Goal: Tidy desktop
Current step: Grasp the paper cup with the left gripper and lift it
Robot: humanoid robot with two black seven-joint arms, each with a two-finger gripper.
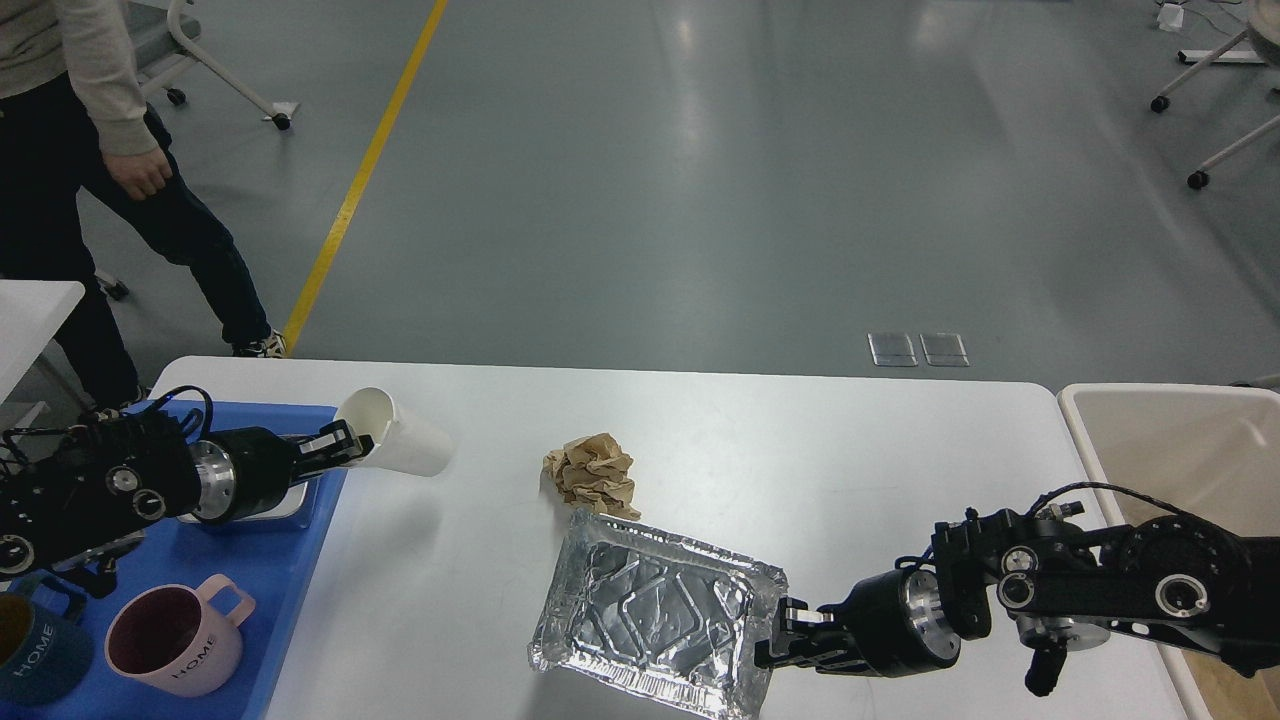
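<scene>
The left end effector (345, 443) grips the rim of a white paper cup (395, 446), one finger inside the mouth and one outside, and holds the cup tipped on its side with the mouth facing left, at the right edge of a blue tray (290, 560). The tray sits at the left end of the white surface (850, 450), the large tabletop that fills the lower half of the view, and carries a pink mug (175, 650) marked HOME and part of a dark blue mug (30, 655) at the picture's edge. The right end effector (785, 640) is closed on the right rim of a crumpled foil tray (655, 610), which lies near the front middle of the surface. Just behind the foil tray, touching or nearly touching its far edge, lies a ball of crumpled brown paper (592, 474). At the right end of the surface stands a cream bin (1075, 420), its rim beside the tabletop's edge. Beyond the surface, on the grey floor with a yellow line (360, 180), a person (90, 160) in dark trousers stands at the upper left.
</scene>
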